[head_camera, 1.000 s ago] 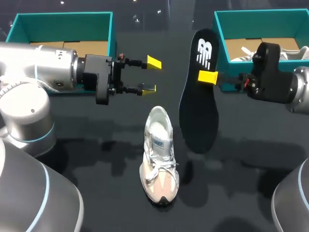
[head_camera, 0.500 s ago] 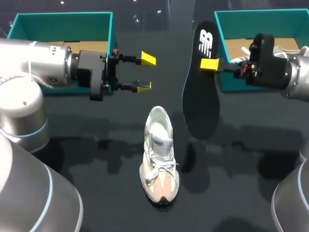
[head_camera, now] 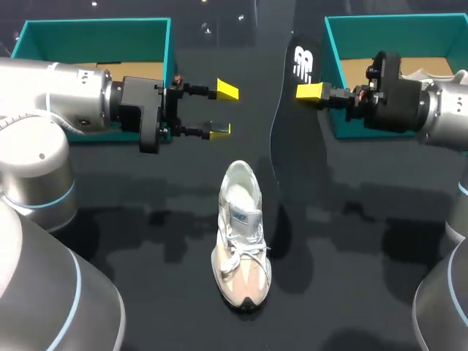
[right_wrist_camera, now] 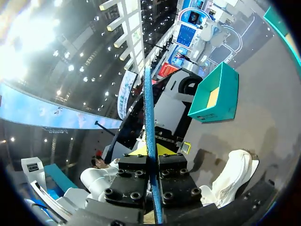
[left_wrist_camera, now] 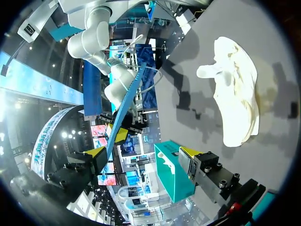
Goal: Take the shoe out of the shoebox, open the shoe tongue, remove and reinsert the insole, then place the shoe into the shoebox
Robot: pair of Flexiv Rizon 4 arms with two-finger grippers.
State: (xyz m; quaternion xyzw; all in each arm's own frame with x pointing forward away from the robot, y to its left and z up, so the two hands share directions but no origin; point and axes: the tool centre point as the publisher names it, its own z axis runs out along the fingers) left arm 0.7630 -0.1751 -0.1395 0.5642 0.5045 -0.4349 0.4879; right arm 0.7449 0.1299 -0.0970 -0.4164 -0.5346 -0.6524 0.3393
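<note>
A pale sneaker (head_camera: 241, 234) (left_wrist_camera: 235, 99) stands on the dark table, toe toward the front edge; it also shows ahead of my left gripper and below my right one (right_wrist_camera: 233, 174). My right gripper (head_camera: 309, 91) is shut on the black insole (head_camera: 289, 131), which hangs in the air behind and to the right of the shoe, heel up. In the right wrist view the insole (right_wrist_camera: 149, 108) runs edge-on out from between the shut fingers (right_wrist_camera: 151, 153). My left gripper (head_camera: 223, 110) hovers open and empty left of the insole, which shows edge-on (left_wrist_camera: 124, 106) ahead of it.
A teal shoebox (head_camera: 95, 33) stands at the back left behind my left arm. A second teal shoebox (head_camera: 333, 58) at the back right holds another pale shoe (head_camera: 442, 77). The right arm reaches across this box.
My right gripper carried the insole slightly down and toward the back, turning it a little. My left gripper drew slightly back and stayed open. The shoe did not move.
</note>
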